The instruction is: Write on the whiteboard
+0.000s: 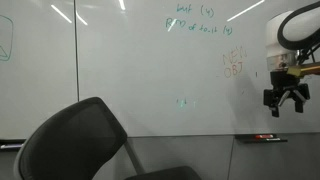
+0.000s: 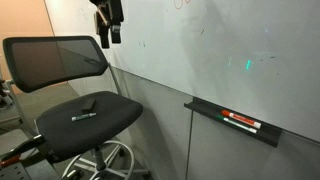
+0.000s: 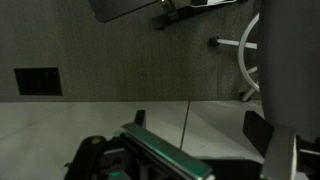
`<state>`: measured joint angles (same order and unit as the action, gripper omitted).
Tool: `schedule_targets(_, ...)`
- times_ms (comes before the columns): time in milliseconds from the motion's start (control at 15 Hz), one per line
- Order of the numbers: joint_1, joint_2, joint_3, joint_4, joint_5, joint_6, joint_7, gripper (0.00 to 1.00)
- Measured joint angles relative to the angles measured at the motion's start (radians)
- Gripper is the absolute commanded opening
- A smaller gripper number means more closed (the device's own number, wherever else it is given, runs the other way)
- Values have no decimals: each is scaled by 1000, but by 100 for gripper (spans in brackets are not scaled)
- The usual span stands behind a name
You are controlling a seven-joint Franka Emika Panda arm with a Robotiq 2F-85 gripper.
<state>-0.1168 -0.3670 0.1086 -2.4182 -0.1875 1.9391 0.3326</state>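
1. My gripper (image 1: 285, 98) hangs at the right edge of the frame in an exterior view, fingers pointing down and spread apart with nothing clamped between them. In an exterior view (image 2: 110, 27) it shows at the top, left of centre.
2. In the wrist view a dark bar with a greenish edge (image 3: 165, 152) lies low in the frame. I cannot tell what it is.
3. My arm (image 1: 296, 28) comes in from the upper right, white with black joints.
4. The whiteboard (image 1: 130, 70) stands just behind my hand and fills most of the frame. Teal writing (image 1: 200, 20) sits at top centre and faint orange scribbles (image 1: 235, 66) just left of my hand.
5. Its tray ledge (image 1: 262, 139) is below my hand, at lower right. It holds a red marker and a green marker.
6. A black office chair (image 2: 70, 95) stands at the left, with a marker (image 2: 83, 117) lying on its seat.
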Motion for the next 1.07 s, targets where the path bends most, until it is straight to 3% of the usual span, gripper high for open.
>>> schedule_targets(667,12,5,-7,5,5,-3,0,100)
schedule_targets(1067,118,95,26,-18,81,39,6,100)
